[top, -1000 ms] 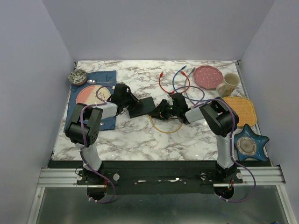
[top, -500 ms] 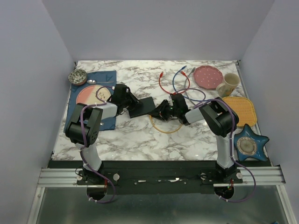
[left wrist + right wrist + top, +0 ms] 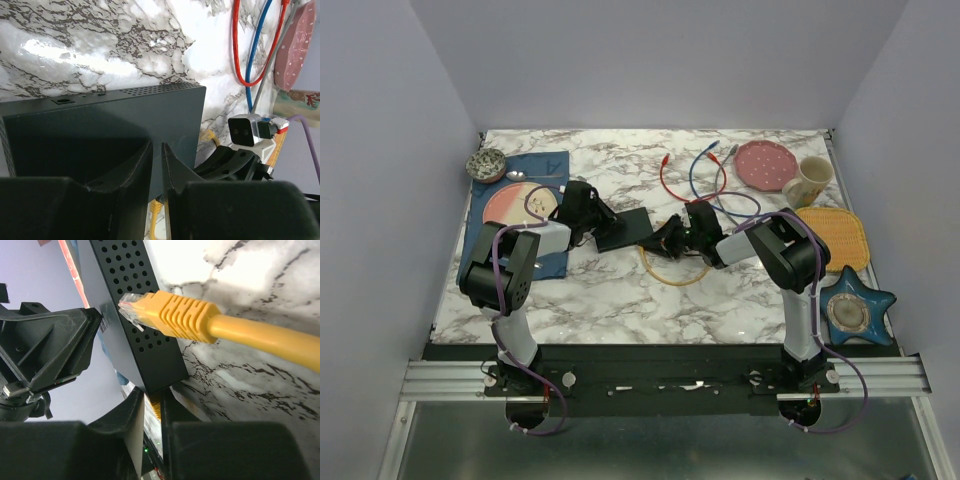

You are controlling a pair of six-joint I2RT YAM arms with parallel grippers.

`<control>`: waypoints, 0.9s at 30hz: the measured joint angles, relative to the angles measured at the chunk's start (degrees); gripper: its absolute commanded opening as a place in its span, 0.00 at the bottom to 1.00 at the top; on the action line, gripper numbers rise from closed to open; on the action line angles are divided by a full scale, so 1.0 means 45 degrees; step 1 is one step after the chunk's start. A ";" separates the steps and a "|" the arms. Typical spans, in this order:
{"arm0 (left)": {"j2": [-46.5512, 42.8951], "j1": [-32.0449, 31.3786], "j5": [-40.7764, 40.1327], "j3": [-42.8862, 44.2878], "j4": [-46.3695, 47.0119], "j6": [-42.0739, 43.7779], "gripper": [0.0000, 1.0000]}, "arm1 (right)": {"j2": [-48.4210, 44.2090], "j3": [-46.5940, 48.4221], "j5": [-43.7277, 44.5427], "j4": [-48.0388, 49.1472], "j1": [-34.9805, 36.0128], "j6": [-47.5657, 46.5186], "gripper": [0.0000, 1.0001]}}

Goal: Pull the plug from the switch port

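The switch (image 3: 626, 228), a flat black box, lies mid-table. My left gripper (image 3: 603, 228) is nearly shut over its top; in the left wrist view the fingertips are over the switch's flat face, with nothing between them. My right gripper (image 3: 667, 238) is at the switch's right corner. In the right wrist view the gripper (image 3: 152, 395) is shut on a yellow plug (image 3: 156, 409) that sits right against the switch (image 3: 135, 325) edge. The cable's other yellow plug (image 3: 172, 315) lies free beside the perforated side. The yellow cable (image 3: 672, 278) loops in front.
Red cable (image 3: 665, 178) and blue cable (image 3: 697, 172) lie behind the switch. A pink plate (image 3: 765, 164), mug (image 3: 807, 181), yellow mat (image 3: 838, 236) and star dish (image 3: 856, 311) stand at the right. A blue cloth (image 3: 546, 164) with a plate (image 3: 512, 204) and a bowl (image 3: 486, 164) is at the left.
My right gripper has shifted very slightly at the switch's corner. The switch and my left gripper have not visibly moved.
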 measured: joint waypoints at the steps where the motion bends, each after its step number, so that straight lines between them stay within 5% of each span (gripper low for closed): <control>1: 0.0000 0.0000 0.0000 -0.0005 0.0024 -0.0005 0.29 | 0.0010 0.0000 -0.0010 0.0010 0.0000 0.0000 0.09; 3: 0.0000 0.0000 0.0000 -0.0034 0.0078 -0.0005 0.29 | 0.0019 0.0005 -0.0044 0.0053 0.0000 -0.0015 0.01; 27: -0.1171 -0.1520 0.0083 -0.2186 -0.0194 -0.0578 0.29 | 0.0078 0.0136 -0.0549 -0.0010 -0.0015 -0.1477 0.01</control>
